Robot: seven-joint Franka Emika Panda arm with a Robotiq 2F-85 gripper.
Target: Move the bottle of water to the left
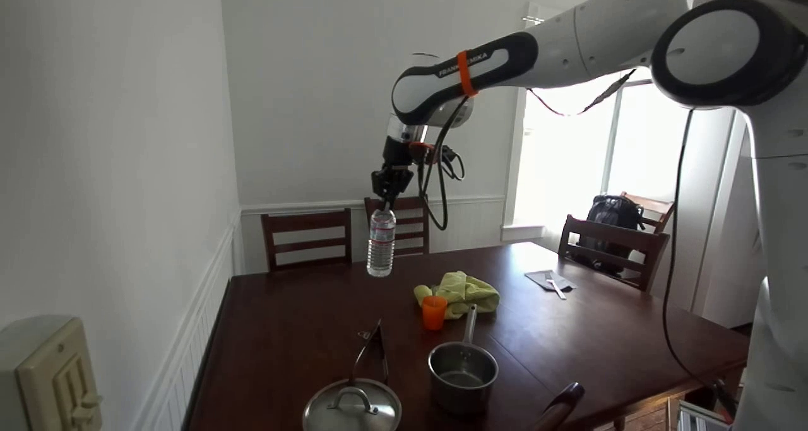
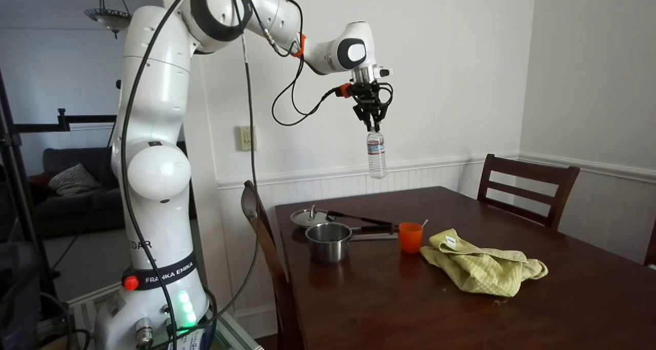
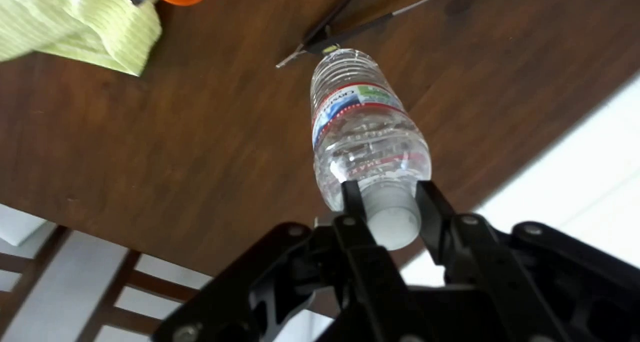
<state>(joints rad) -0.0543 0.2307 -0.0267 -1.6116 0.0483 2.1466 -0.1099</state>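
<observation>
The bottle of water (image 1: pixel 380 248) is small and clear, with a red-edged label and a pale cap. It hangs upright in the air above the table (image 1: pixel 284 330) in both exterior views (image 2: pixel 376 160). My gripper (image 1: pixel 387 205) is above it, also in the other-angle exterior view (image 2: pixel 373 128), with its fingers closed around the cap and neck. In the wrist view the fingers (image 3: pixel 386 197) stand on both sides of the cap, and the bottle's body (image 3: pixel 365 126) extends away from them, over the brown tabletop. The bottle's base is off the table.
An orange cup (image 1: pixel 433 313) stands beside a crumpled yellow-green towel (image 2: pixel 482 268). A steel pot (image 2: pixel 328 245) and a lid (image 1: pixel 352 409) are near the table's end, with dark-handled utensils by them. A wall (image 1: pixel 170 166) borders the table. Chairs (image 1: pixel 309 238) stand around it.
</observation>
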